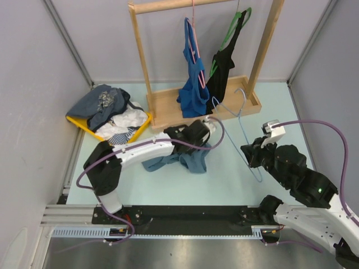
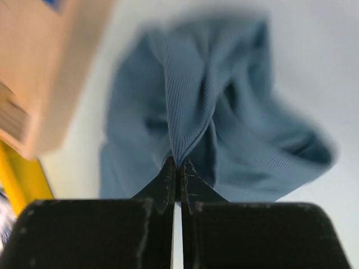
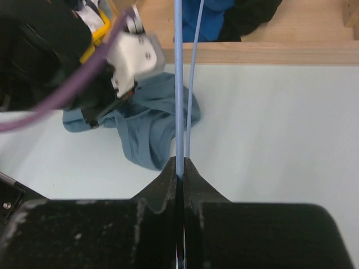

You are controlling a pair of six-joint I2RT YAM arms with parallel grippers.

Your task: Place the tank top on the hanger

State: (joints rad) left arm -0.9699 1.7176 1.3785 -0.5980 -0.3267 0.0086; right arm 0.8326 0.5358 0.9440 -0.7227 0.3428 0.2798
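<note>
In the centre of the top view, the tank top (image 1: 193, 162) lies crumpled on the pale table (image 1: 235, 190), just in front of the wooden rack (image 1: 168, 106). The left gripper (image 2: 178, 163) has its jaws pinched together on a gathered fold of the fabric. At centre right, the right gripper (image 3: 179, 162) is clamped tight on the thin wire of the hanger (image 1: 240, 120), which slants toward the rack's base, its far end just below the hanging black top (image 1: 221, 67).
</note>
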